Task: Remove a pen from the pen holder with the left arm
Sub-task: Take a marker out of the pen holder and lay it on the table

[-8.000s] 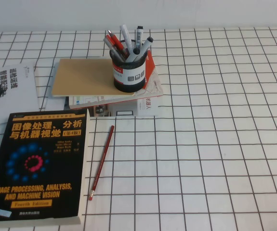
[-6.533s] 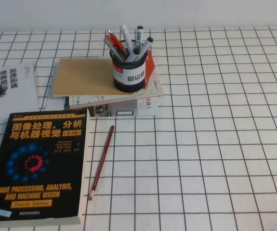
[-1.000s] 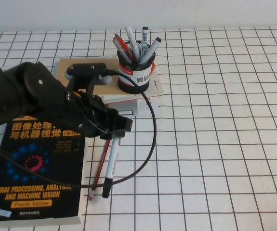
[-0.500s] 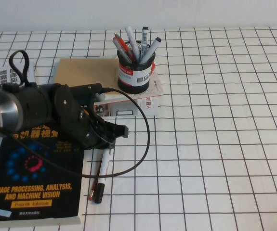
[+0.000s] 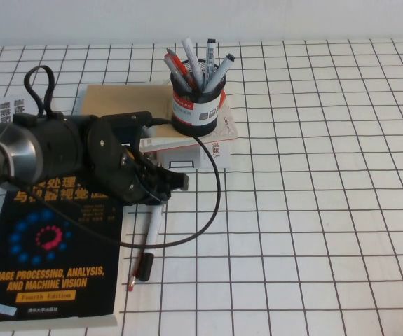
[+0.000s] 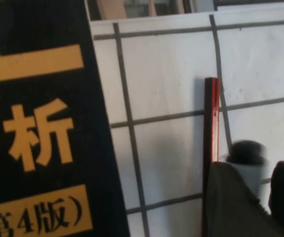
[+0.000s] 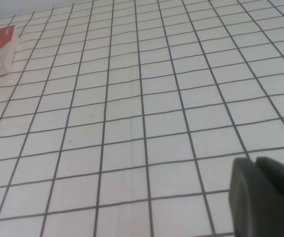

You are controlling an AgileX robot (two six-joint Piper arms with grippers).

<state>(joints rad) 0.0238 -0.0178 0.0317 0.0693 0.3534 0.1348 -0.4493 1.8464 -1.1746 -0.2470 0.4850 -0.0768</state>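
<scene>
The left hand [image 5: 165,187] is low over the desk [image 5: 313,231], in the near-left part. It is just right of the black book [image 5: 47,245] & in front of the book stack [image 5: 124,98]. The pen [image 5: 152,234], white w/ a black cap, is out of the holder. It is held in the left hand, cap end toward the near edge, the other end hidden under the left hand. In the left wrist view that end sits inside the hand. A red pencil [image 6: 211,148] lies along the pen on the book side, v. close to it. I cannot tell if they touch.

The pen holder [image 5: 197,112] stands upright on the book stack, toward the far edge, w/ several more pens in it.

The right hand [image 7: 255,165] is not in the high view. Its wrist view shows it above bare checked desk, closed together w/ nothing between.
</scene>
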